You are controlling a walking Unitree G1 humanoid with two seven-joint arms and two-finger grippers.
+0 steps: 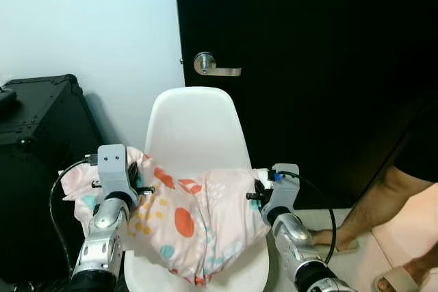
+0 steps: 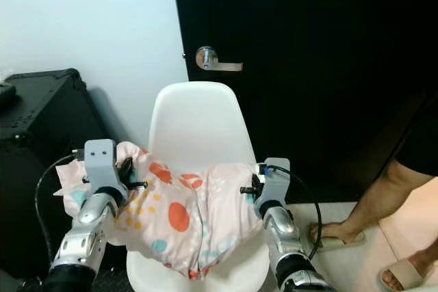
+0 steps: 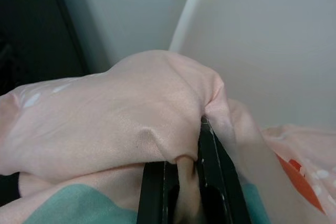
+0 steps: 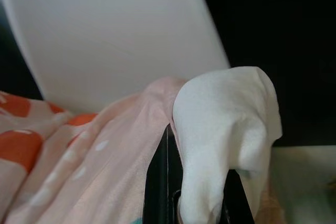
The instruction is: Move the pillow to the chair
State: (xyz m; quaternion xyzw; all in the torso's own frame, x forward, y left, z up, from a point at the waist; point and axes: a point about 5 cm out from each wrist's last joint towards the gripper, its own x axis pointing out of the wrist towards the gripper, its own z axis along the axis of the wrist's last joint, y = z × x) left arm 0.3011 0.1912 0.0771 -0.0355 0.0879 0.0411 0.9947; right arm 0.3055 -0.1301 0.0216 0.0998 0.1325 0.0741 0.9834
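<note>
- My left gripper (image 1: 137, 181) sits at the lower left of the head view, its black fingers (image 3: 210, 182) pinched on a fold of the soft peach-pink pillow with orange, yellow and teal spots (image 1: 185, 220).
- My right gripper (image 1: 259, 195) is at lower centre-right, its fingers clamped on the pillow's other end, where a white inner corner (image 4: 226, 129) bulges out over them.
- The pillow hangs between my two grippers, across the seat of the white moulded plastic chair (image 1: 195, 128); it sags in the middle and its lower edge droops toward the seat's front rim.
- The pillow's left end spills past the chair's left edge, close to the black hard case (image 1: 41, 141) against the white wall.
- Behind the chair stands a black door with a silver lever handle (image 1: 213, 66).
- At the lower right, a person's bare leg and sandalled foot (image 1: 356, 227) stand on the pale floor, just beside my right arm.
</note>
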